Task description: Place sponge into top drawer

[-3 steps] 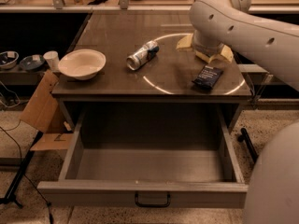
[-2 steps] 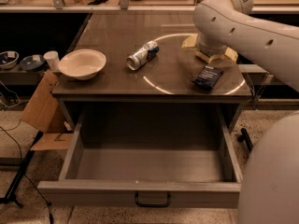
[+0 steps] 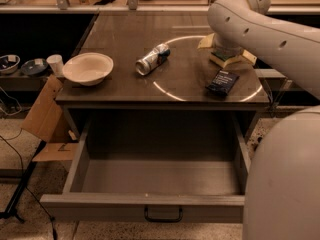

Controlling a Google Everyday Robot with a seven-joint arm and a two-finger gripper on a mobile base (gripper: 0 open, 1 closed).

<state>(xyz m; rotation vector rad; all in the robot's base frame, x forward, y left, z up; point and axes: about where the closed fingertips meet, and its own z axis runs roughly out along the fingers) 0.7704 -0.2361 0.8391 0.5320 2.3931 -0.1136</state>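
You've got the wide shallow grey top drawer (image 3: 100, 204) pulled out toward the cam, under the dark brown tabletop (image 3: 125, 29). Its front panel w/ the small dark bail handle (image 3: 163, 214) sits low in view, side walls left & right, grey floor open from above. The tabletop's front edge overhangs the drawer's back part.

On top, left to right:
- a white round bowl (image 3: 88, 68) by the left edge
- a silver drinks can (image 3: 153, 59) lying on its side mid-table
- a flat dark blue packet (image 3: 222, 82) near the front right

The small yellow sponge w/ dark green top (image 3: 227, 61) lies just behind the packet, on the tabletop & well apart from the drawer.

The gripper (image 3: 225, 48) is down right at the sponge, mostly hidden by the white arm (image 3: 260, 29) crossing the upper right. It's open; starting to close or not: can't tell.

The robot's white body (image 3: 285, 184) fills the lower right, close beside the drawer's right wall.
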